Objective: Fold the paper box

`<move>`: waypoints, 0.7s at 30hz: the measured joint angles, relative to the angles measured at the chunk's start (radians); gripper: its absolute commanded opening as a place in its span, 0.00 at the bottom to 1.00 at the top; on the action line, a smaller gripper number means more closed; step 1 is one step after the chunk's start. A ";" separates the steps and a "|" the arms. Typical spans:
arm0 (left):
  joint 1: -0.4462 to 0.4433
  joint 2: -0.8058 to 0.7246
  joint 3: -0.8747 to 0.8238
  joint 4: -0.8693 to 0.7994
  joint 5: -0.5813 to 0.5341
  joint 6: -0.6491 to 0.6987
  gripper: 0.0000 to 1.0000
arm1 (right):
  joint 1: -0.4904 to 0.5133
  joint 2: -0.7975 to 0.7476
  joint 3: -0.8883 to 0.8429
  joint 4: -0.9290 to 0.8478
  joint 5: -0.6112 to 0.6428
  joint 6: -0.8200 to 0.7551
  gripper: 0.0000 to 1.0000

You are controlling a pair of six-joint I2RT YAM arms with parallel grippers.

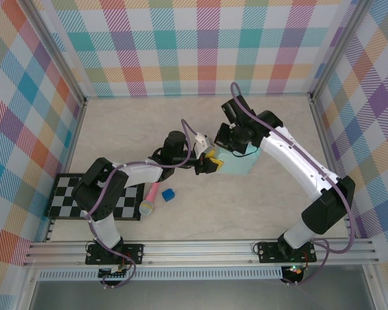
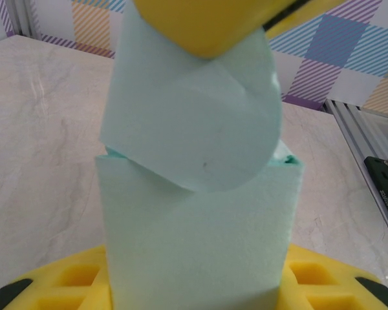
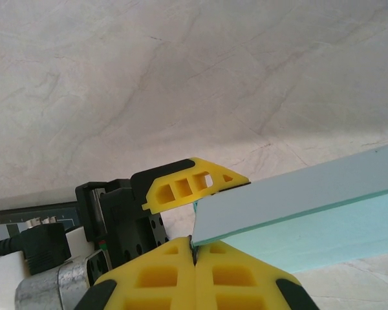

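so that its rounded flap [image 2: 204, 129] can apparently be bent over, the paper box [image 1: 240, 163], near the middle of the table [image 1: 278, 213], is clamped by the left gripper [image 1: 211, 161] while its edge is pinched by the right gripper [image 3: 194, 250].

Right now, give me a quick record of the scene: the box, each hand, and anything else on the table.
paper box: pale mint, mid-table, rounded flap curling over one end
left hand: closed on the box
right hand: pinching a box edge
clutter: pink microphone, blue cube, checkerboard, left of the box
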 measured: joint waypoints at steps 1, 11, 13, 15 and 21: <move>0.000 0.000 0.003 0.000 0.000 0.002 0.19 | -0.003 -0.002 0.000 0.001 -0.003 -0.010 0.00; 0.000 0.000 0.004 0.007 0.000 0.007 0.17 | -0.016 -0.019 -0.021 0.023 -0.031 -0.097 0.00; 0.000 0.000 0.004 0.007 0.002 0.011 0.17 | -0.016 -0.023 -0.026 0.025 -0.032 -0.116 0.00; 0.000 0.000 0.004 0.006 0.005 0.015 0.17 | -0.019 -0.027 -0.032 0.027 -0.035 -0.135 0.00; -0.004 0.000 0.014 -0.018 0.015 0.051 0.17 | -0.030 -0.044 -0.050 0.032 -0.055 -0.186 0.00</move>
